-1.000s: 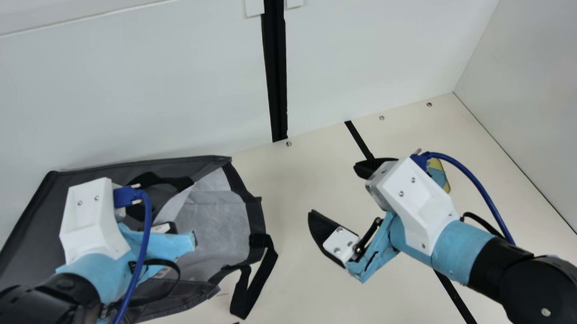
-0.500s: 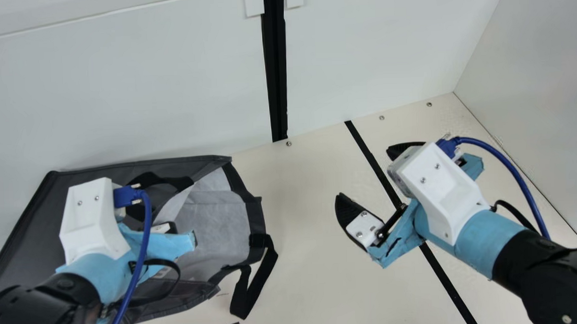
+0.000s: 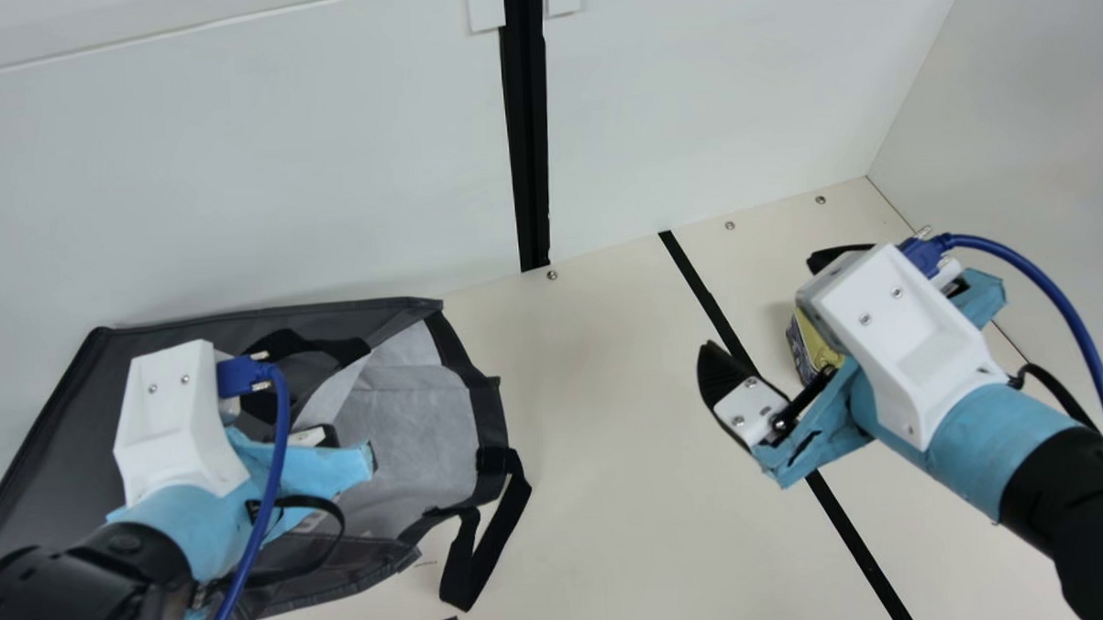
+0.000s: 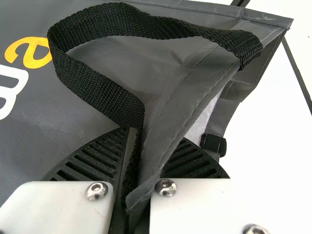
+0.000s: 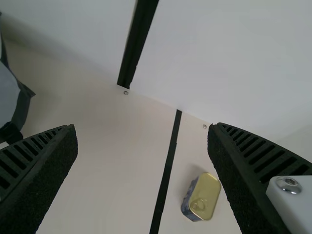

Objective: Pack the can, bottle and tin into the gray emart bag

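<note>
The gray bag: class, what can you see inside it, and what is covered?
Inside the gray bag, some pale lining shows. Folded fabric and the left gripper cover the deeper part, so whether anything is packed there cannot be told.

Bag (image 3: pixel 64 410) dk gray w/ lt gray lining (image 3: pixel 418 425), blk straps (image 3: pixel 495 544), yellow & white lettering (image 4: pixel 36 63). Tin (image 5: pixel 187 202) yellow on top, bluish sides. Table (image 3: pixel 593 455) cream w/ blk stripe (image 3: pixel 850 538).

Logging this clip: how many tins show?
1. The tin sits on the table, partly behind the right arm in the main view; more could hide in the bag.
</note>
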